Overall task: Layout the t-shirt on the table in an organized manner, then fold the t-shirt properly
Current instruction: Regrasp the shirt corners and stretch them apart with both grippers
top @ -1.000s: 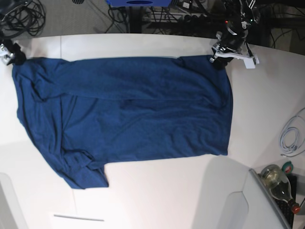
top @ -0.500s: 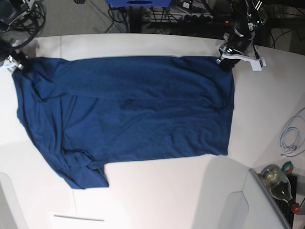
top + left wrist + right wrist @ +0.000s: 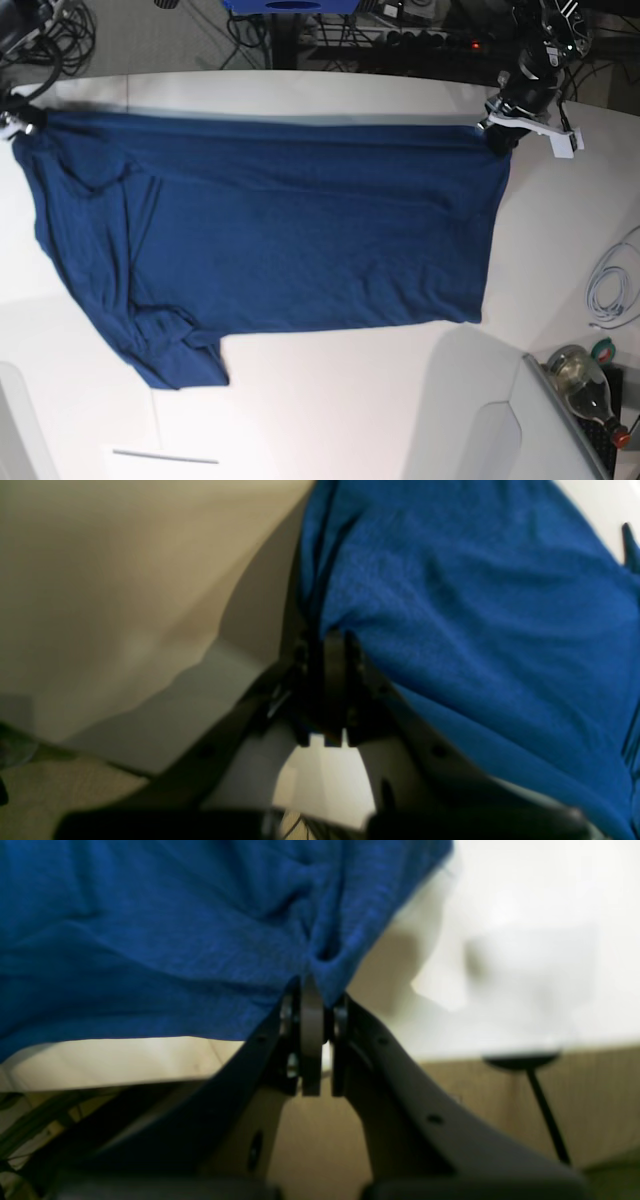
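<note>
Your desk carries the t-shirt across most of its width, and compared with a moment before the cloth is now drawn much straighter: the far edge runs as an almost straight line from one corner to the other, where earlier it was slack and lay lower. The sleeve at the near left side stays bunched and folded under, so in my judgement the layout is not finished yet.

You see that both arms have pulled outward and up. The left end effector is closed on the far right corner of the t-shirt, as it was before. The right end effector has just closed; a second ago it stood wide, and now it pinches a small pleat of the t-shirt at the far left corner.

Next you probably need to lay the stretched edge down and smooth the sleeve.
</note>
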Available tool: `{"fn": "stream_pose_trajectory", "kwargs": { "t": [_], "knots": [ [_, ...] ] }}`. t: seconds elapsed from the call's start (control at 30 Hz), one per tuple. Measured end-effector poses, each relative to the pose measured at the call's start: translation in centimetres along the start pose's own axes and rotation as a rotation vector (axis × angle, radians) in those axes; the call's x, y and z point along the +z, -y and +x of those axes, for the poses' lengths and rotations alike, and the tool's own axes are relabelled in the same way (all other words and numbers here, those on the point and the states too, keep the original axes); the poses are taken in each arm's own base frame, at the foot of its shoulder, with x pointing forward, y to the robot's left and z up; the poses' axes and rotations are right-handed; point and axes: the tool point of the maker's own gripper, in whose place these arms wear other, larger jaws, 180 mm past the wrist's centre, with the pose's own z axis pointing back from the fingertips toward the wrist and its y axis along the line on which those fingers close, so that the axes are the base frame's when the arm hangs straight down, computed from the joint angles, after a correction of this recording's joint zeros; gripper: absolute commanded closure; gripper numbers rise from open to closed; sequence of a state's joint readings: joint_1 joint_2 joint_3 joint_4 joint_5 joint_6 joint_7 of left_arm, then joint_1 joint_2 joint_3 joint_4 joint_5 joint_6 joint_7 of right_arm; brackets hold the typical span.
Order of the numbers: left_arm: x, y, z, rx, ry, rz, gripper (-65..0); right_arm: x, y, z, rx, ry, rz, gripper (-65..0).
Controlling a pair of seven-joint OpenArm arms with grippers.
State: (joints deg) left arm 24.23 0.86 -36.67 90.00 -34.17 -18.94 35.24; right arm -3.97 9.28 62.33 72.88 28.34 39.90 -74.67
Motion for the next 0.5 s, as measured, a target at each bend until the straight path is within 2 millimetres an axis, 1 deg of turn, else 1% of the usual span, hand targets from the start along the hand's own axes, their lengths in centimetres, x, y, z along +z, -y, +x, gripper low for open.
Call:
{"fn": "stream_pose_trajectory", "kwargs": {
  "t": [0.07, 0.1, 0.2, 0.27, 0.43, 0.5],
  "knots": [
    [0.3, -0.5, -0.8, 0.006, -0.018, 0.008, 0.0, -0.4, 0.1, -1.2, -0.011, -0.016, -0.002, -0.2],
    [0.5, -0.8, -1.3, 0.008, -0.032, 0.016, 0.0, -0.5, 0.1, -1.4, -0.013, -0.015, -0.001, -0.2],
    [0.6, -1.6, -2.5, 0.022, -0.060, 0.034, 0.0, -0.5, -0.1, -0.8, 0.018, -0.006, -0.003, -0.2],
    [0.6, -1.6, -2.7, 0.025, -0.065, 0.035, 0.0, -0.7, -0.5, -0.8, 0.035, -0.014, 0.002, -0.2],
    [0.5, -1.6, -2.6, 0.024, -0.061, 0.034, 0.0, -1.4, -1.1, -1.6, 0.031, -0.015, 0.017, -0.2],
    [0.5, -1.6, -2.6, 0.025, -0.062, 0.034, 0.0, -1.4, -1.1, -1.5, 0.031, -0.011, 0.017, -0.2]
  ]
}}
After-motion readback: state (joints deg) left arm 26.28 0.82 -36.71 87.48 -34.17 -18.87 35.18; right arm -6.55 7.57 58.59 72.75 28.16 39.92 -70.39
